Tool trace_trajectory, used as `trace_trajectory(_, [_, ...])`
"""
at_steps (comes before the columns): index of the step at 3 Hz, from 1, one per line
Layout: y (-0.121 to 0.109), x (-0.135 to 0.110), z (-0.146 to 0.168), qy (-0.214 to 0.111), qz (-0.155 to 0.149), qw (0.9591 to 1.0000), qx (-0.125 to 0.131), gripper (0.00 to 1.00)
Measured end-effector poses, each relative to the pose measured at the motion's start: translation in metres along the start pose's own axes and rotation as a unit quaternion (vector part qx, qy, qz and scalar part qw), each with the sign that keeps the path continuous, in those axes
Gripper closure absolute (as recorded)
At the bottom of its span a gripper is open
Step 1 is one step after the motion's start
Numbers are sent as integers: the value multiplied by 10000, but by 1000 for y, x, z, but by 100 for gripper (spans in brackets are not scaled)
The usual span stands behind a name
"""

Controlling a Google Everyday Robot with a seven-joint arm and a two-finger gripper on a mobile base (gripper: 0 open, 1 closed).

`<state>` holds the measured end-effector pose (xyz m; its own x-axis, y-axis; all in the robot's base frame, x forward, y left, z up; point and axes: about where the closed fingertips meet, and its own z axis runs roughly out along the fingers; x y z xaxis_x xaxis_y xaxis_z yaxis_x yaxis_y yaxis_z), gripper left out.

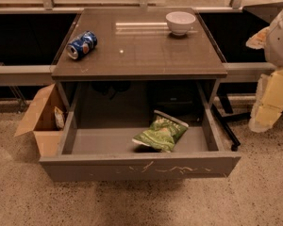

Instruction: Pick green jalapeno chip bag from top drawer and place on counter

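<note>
Jaws: open or closed, cannot tell; gripper at right edge of frame. green jalapeno chip bag: lying in open top drawer, lower centre. counter: bears soda can, bowl.

You see the green jalapeno chip bag near 6 o'clock. It is light green with pale print and a white strip on its edge. The top drawer around it is grey, with pale scratch marks on its front. The counter is dark grey-brown and shiny. The soda can at 10 o'clock is blue and white. The bowl at 1 o'clock is white. The box at 8 o'clock is brown. The gripper at 3 o'clock is cream and white. The floor is tan with tiny dark specks.
</note>
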<state>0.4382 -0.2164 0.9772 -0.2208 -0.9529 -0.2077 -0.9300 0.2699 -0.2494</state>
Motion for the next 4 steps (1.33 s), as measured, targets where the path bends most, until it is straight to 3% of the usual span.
trace_trajectory(1, [0,0,0,-11,-7,10000,10,0])
trace_trajectory(3, [-6,-3,35,-464,-265,9982,-280,0])
trace_trajectory(4, [-6,-3,35,-465,-267,9982,-280,0])
